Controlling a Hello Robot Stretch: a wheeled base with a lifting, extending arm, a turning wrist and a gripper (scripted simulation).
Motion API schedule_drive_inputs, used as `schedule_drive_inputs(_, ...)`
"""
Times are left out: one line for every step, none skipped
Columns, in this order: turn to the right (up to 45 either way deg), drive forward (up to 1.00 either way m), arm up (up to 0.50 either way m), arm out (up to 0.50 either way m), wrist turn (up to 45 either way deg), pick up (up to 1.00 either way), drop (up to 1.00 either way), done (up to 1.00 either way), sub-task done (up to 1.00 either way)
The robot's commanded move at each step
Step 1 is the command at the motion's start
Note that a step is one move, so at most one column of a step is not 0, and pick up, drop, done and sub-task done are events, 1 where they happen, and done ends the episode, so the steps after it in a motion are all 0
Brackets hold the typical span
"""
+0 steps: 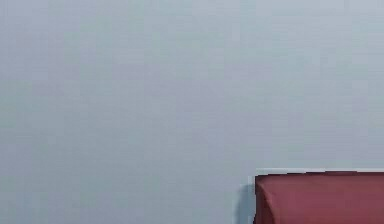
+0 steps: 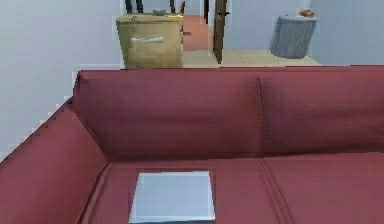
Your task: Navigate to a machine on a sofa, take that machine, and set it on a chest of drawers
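Note:
A dark red sofa (image 2: 200, 120) spans the arm side view, with its backrest across the middle and an armrest at the left. On its left seat cushion lies a flat grey-silver square slab (image 2: 172, 196), like a closed laptop, near the bottom edge. A corner of the same red sofa (image 1: 320, 198) shows at the forward view's bottom right, against a pale grey wall (image 1: 150, 90). Beyond the sofa's back stands a light wooden chest (image 2: 150, 42) with small things on top.
Behind the sofa a grey round bin or stool (image 2: 292, 38) stands at the upper right. A dark wooden door frame (image 2: 219, 25) opens onto a reddish floor beyond. The pale wall (image 2: 45, 50) runs along the arm side view's left.

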Motion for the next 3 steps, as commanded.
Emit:
schedule_drive_inputs(0.0, 0.00, 0.50, 0.00, 0.0, 0.00, 0.00, 0.00, 0.00)
schedule_drive_inputs(0.0, 0.00, 0.10, 0.00, 0.0, 0.00, 0.00, 0.00, 0.00)
schedule_drive_inputs(0.0, 0.00, 0.00, 0.18, 0.0, 0.00, 0.00, 0.00, 0.00)
